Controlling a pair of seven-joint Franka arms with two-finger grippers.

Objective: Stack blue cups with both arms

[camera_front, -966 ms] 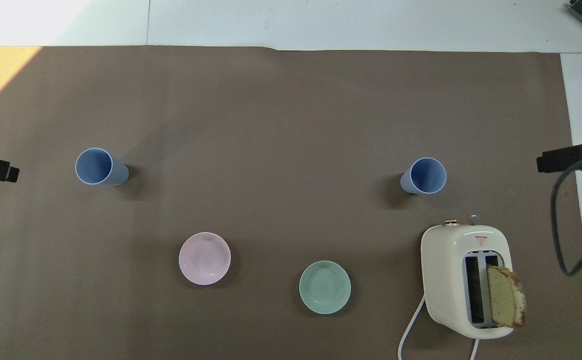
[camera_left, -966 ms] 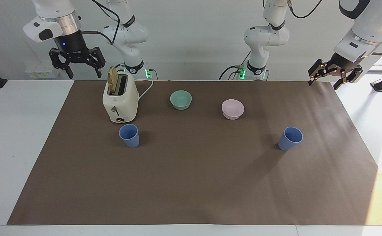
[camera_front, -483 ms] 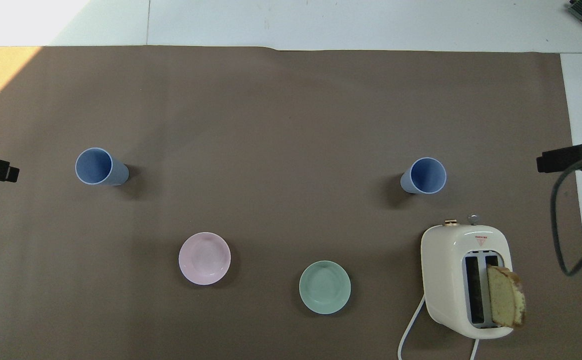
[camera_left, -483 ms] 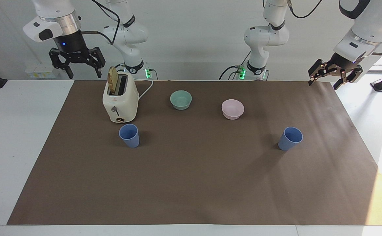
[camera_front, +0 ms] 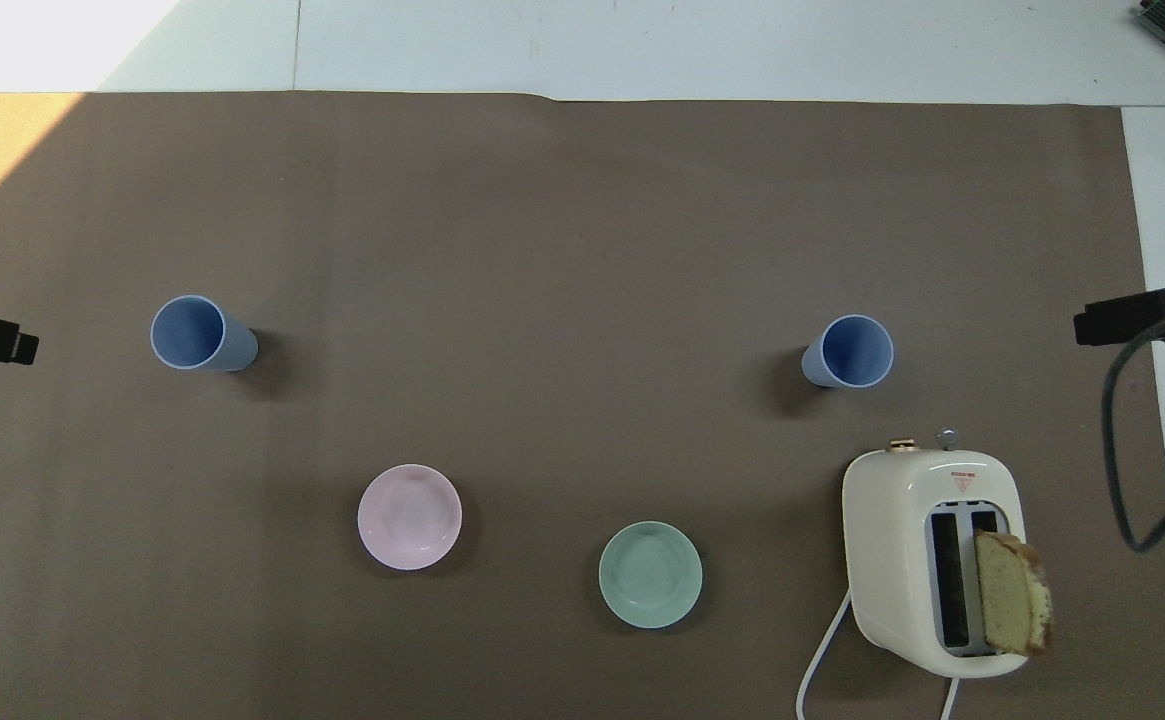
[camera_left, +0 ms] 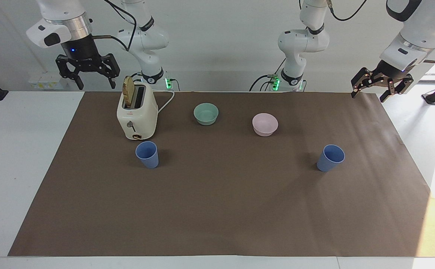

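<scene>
Blue cups (camera_left: 147, 154) (camera_left: 330, 157) stand apart, neither under a raised tool.

Open worktop (camera_left: 217, 209) surrounds both blue cups (camera_left: 147, 154) (camera_left: 330, 157). The toaster (camera_left: 136, 116) crowds one cup at its 11 o'clock in the facing view; two bowls (camera_left: 206, 113) (camera_left: 264, 124) sit nearer the robots.

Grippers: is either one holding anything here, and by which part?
Nothing held: left gripper and right gripper hang open and empty; both blue cups stand untouched.
</scene>
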